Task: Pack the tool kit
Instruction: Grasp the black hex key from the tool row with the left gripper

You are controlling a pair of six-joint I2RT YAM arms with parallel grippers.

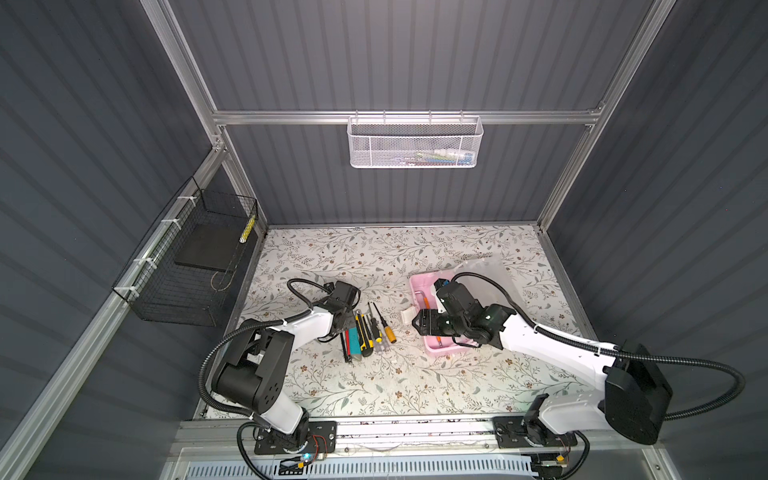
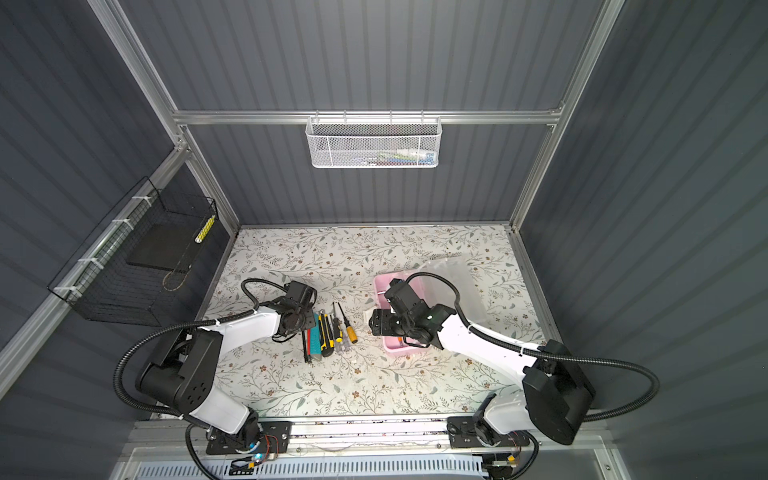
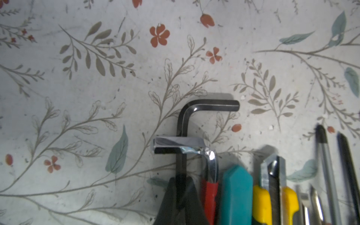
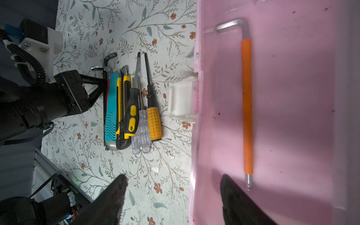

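Observation:
The pink case (image 1: 444, 351) (image 2: 379, 286) lies open on the right, its frosted lid (image 1: 486, 270) folded back and its white latch (image 4: 181, 100) facing the tools. An orange-sleeved hex key (image 4: 246, 105) lies inside. My right gripper (image 4: 173, 181) (image 1: 422, 323) is open above the case's wall, holding nothing. Left of the case lie a red-sleeved hex key (image 3: 210, 191), a teal knife (image 4: 111, 109), a yellow-black knife (image 4: 122, 97) and several screwdrivers (image 4: 153, 124). My left gripper (image 3: 181, 187) (image 1: 345, 322) is shut on the black hex key (image 3: 194, 109) at the row's left end.
A white mesh basket (image 1: 413, 141) hangs on the back rail. A black wire basket (image 1: 195, 257) is fixed to the left wall. The floral table mat (image 1: 374, 382) stretches in front of the tools and the case.

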